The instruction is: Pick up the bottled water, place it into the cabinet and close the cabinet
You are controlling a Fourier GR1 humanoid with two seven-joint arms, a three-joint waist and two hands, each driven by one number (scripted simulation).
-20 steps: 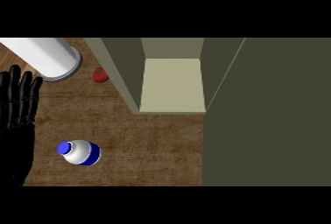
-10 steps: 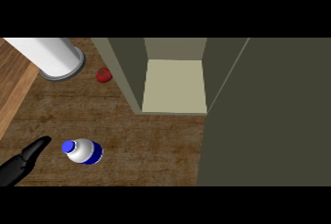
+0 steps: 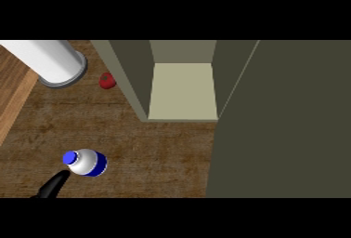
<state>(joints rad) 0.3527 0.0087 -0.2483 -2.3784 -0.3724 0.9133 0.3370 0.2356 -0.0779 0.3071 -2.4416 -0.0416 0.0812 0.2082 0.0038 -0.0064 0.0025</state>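
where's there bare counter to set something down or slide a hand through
Bare counter lies between the bottled water and the open cabinet, and below the red object. It is crowded at lower left, where the left hand meets the bottle.

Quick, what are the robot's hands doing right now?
Left hand: only a tip shows beside the bottle; cannot tell.
Right hand: not in view.

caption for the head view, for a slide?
Left hand reaches the upright bottled water on the counter; cabinet stands open behind.
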